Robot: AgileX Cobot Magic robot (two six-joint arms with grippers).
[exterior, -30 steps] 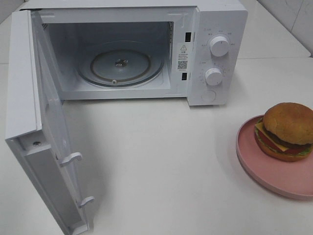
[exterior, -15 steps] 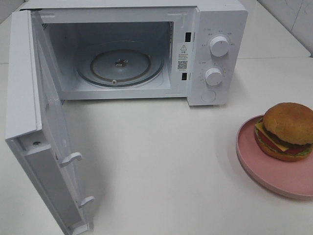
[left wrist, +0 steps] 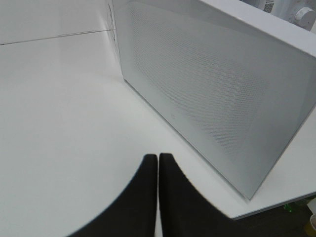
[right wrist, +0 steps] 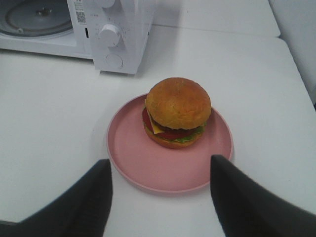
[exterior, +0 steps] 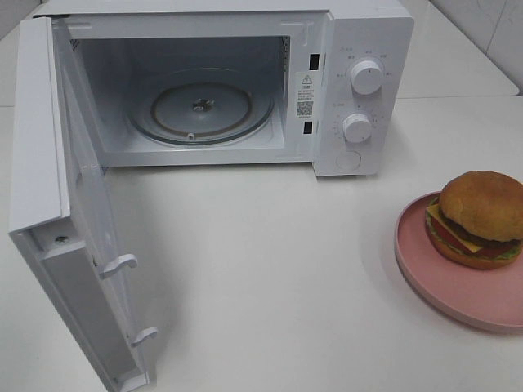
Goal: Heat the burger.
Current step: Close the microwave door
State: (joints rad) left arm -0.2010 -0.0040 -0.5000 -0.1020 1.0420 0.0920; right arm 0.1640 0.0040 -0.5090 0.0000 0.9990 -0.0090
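Observation:
The burger [exterior: 478,219] [right wrist: 177,111], with its golden bun, cheese, tomato and lettuce, sits on a round pink plate [exterior: 437,269] [right wrist: 133,158] at the table's right edge. The white microwave [exterior: 359,33] stands at the back with its door [exterior: 57,237] swung wide open and the glass turntable [exterior: 200,106] bare. My right gripper [right wrist: 160,195] hovers open short of the plate, a dark finger on each side, touching nothing. My left gripper [left wrist: 158,160] is shut with nothing in it, close to the outer face of the door [left wrist: 217,98]. Neither gripper appears in the high view.
Two white knobs [exterior: 366,77] [exterior: 357,127] and a round button [exterior: 349,160] sit on the microwave's right panel. The open door juts forward over the left of the white table [exterior: 270,269]. The table's edge [right wrist: 296,59] runs close in front of the plate.

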